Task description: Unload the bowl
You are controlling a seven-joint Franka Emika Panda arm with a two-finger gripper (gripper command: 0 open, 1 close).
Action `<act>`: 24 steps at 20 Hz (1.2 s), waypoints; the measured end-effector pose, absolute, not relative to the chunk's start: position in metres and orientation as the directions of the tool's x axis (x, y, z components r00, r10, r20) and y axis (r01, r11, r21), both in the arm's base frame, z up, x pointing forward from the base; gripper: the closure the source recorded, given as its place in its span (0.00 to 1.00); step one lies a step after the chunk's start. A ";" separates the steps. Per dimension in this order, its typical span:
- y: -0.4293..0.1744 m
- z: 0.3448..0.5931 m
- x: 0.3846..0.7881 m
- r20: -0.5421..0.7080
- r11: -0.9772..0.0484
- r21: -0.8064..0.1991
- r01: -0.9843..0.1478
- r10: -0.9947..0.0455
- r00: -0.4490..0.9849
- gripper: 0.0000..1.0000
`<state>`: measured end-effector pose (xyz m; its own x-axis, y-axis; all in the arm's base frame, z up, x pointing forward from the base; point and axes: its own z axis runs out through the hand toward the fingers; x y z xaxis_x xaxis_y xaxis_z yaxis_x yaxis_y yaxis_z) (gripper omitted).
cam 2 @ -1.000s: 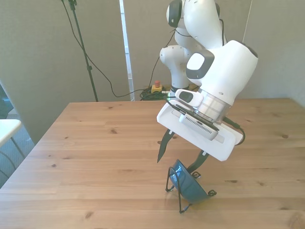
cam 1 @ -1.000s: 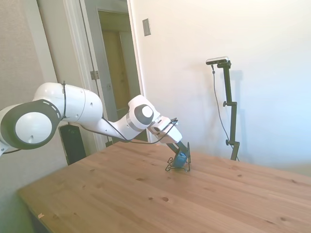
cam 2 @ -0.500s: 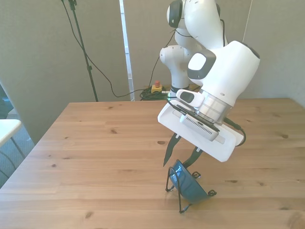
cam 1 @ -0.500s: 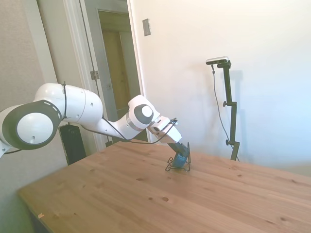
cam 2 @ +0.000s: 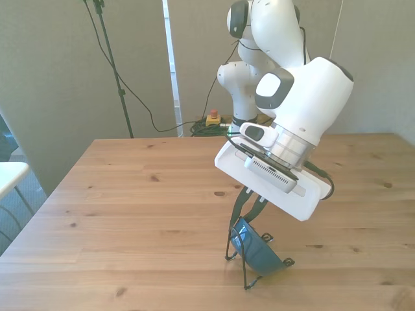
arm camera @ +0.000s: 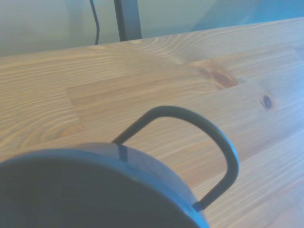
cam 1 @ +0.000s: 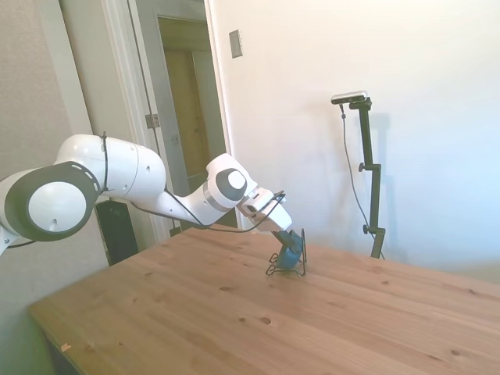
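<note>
The small blue bowl (cam 2: 258, 251) leans tilted on edge in a thin black wire rack (cam 2: 248, 280) near the table's front edge, toward the front view's right. My gripper (cam 2: 247, 211) reaches down from above, its two dark fingers drawn close together on the bowl's upper rim. The side view shows the bowl (cam 1: 292, 256) in the rack (cam 1: 273, 269) with the gripper (cam 1: 287, 244) right on top of it. From the wrist view I see the bowl's dark rim (arm camera: 95, 185) up close, with a wire loop of the rack (arm camera: 216, 137) just behind it.
The wooden table (cam 2: 130, 194) spreads wide toward the front view's left. A white object (cam 2: 10, 175) pokes in past the table's left edge. In the side view, a doorway (cam 1: 183, 117) and a dark box (cam 1: 117, 230) stand behind the arm.
The fingers stood wide apart on either side of the bowl's rim a second ago and have closed onto it. The bowl and rack have not moved.
</note>
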<state>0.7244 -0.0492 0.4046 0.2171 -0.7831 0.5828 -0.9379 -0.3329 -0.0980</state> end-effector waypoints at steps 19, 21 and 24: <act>-0.031 0.426 0.707 0.571 -0.344 -0.101 -0.933 -0.789 0.229 1.00; -0.017 0.429 0.699 0.555 -0.367 -0.111 -0.923 -0.793 0.249 1.00; 0.010 0.438 0.677 0.523 -0.415 -0.146 -0.898 -0.803 0.286 1.00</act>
<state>0.6774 0.0100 0.4375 0.2860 -0.8026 0.5235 -0.8979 -0.4153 -0.1462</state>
